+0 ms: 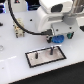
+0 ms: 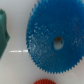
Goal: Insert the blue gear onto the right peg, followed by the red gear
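My wrist camera is looking closest of all, and the blue gear (image 2: 53,41) is filling most of that picture, lying flat on the white table (image 2: 17,65) with its teeth sharp around the rim and its centre hole showing as a small pale spot. A sliver of the red gear (image 2: 46,81) is peeking in at the picture's edge just beside the blue one, the two apart by a thin strip of white. One of my fingers, with its green pad, is showing at the left edge of this view. From the exterior view, my claw (image 1: 54,38) is hanging below my white arm (image 1: 54,15), and the blue gear (image 1: 58,38) is showing as a blue patch right at the fingers; whether I am pinching it or standing spread around it I cannot tell, since the picture is too blurred there. Just in front of my claw, the black-framed grey plate (image 1: 37,58) is lying on the table, with the right peg (image 1: 52,49) standing upright near its end on the exterior view's right, close beneath the blue patch, and the left peg (image 1: 36,55) standing farther along. Farther off, toward the exterior view's left, a small dark-and-yellow object (image 1: 18,32) is resting on the table, well apart from the plate.
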Motion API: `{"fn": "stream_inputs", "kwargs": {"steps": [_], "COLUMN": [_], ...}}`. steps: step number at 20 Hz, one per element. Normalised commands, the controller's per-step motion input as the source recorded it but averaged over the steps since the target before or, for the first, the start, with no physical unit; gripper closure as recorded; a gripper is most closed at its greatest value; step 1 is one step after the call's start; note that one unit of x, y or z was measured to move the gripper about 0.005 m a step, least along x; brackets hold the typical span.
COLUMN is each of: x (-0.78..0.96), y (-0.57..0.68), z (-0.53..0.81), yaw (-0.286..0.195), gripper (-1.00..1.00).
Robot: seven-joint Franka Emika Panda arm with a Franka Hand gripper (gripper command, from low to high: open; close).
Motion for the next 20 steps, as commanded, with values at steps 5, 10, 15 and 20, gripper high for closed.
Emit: {"fn": "stream_inputs", "kwargs": {"steps": [5, 10, 15, 20], "x": [-0.03, 0.05, 0.40, 0.58], "y": [0.00, 0.00, -0.02, -0.15], "z": [0.00, 0.24, 0.58, 0.52], "yaw": [0.000, 0.000, 0.000, 0.000], "gripper": [1.00, 1.00, 1.00, 1.00]}}
